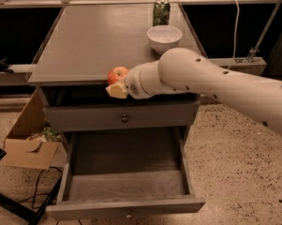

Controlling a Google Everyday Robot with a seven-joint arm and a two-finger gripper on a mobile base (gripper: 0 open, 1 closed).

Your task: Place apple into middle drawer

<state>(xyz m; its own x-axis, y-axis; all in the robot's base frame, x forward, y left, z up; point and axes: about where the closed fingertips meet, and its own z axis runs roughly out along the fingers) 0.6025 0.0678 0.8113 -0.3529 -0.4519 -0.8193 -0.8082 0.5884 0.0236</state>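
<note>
The red apple (116, 74) with a yellowish patch is held in my gripper (117, 84), in the air at the front edge of the grey cabinet top (84, 41). My white arm reaches in from the right, and the gripper is shut on the apple, with one pale fingertip (115, 91) showing beneath it. The middle drawer (126, 184) is pulled wide open below, and its inside is bare. Its small knob sits on the front panel near the bottom edge. The apple hangs above the closed upper drawer front (89, 118), behind and above the open drawer.
A white bowl (164, 37) and a green can (161, 12) stand at the back right of the cabinet top. An open cardboard box (30, 146) lies on the floor at left, with cables near it. Speckled floor lies to the right.
</note>
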